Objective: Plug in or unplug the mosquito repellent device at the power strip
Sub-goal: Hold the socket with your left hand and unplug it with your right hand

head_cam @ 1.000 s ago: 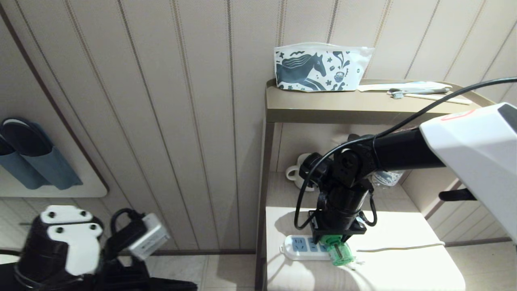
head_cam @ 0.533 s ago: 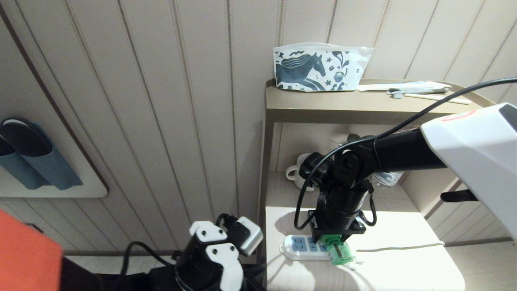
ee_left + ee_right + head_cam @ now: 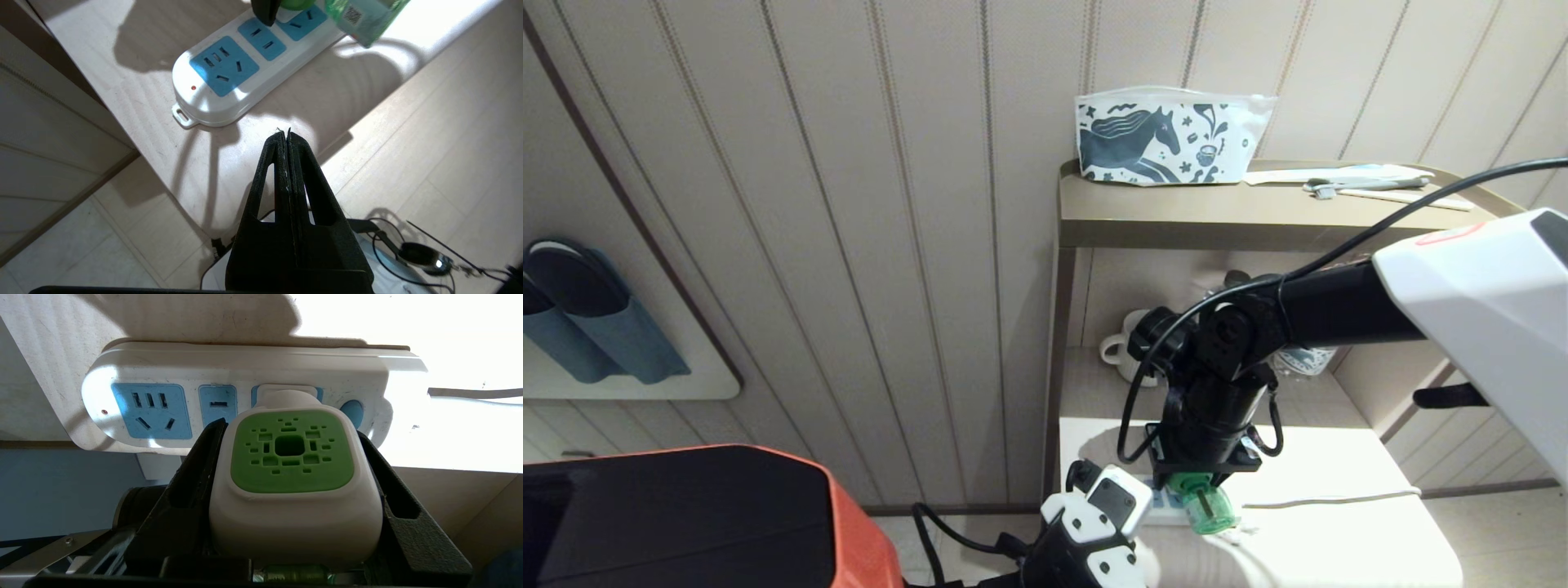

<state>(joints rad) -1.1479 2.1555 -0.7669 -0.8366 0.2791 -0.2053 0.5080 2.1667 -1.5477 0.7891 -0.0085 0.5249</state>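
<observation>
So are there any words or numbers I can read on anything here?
No words or numbers can be read.
Mosquito repellent device: its label has a small square code, and the print is too small to read.
Pouch: only pictures, a horse and a cup.
Power strip: no lettering shows.

Up top, a white zip pouch printed with a dark blue horse (image 3: 1172, 136) stands against the beige striped wall panelling (image 3: 849, 204), and beside it white wrapped toiletries (image 3: 1356, 181) lie flat on the tan shelf top (image 3: 1217, 214). Below, a white ceramic mug (image 3: 1123, 349) sits at the back (half hidden). Far left, blue slippers (image 3: 580, 327) hang in a wall holder.
</observation>
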